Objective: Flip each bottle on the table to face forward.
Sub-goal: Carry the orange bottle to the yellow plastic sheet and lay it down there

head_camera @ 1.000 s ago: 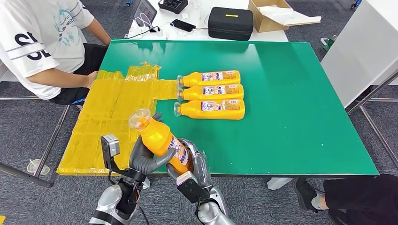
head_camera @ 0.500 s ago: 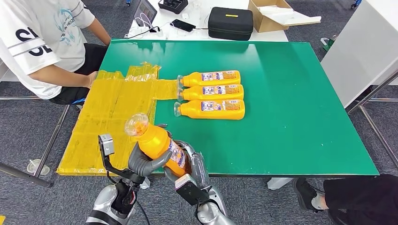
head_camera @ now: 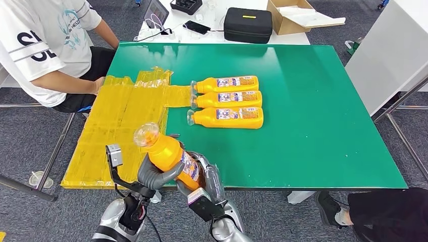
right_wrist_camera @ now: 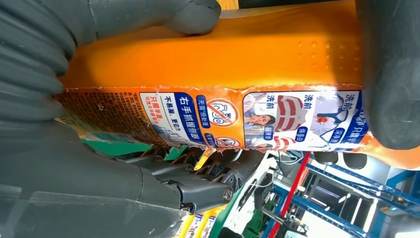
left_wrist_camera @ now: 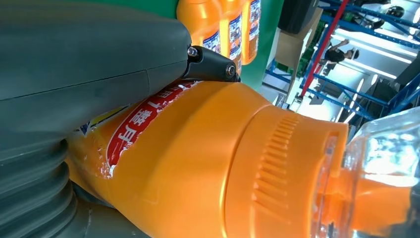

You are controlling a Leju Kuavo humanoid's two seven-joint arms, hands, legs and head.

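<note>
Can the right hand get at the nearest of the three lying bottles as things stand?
Probably not yet. The right hand and left hand both hold the raised bottle at the near table edge. The green table between it and the nearest lying bottle is bare.

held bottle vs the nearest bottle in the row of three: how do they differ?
The held bottle is off the table, gripped by the left hand and right hand; the nearest row bottle lies flat on the green table, untouched. The held one tilts, cap up and left; the row one's cap points left. Both are orange, with clear caps and labels.
</note>
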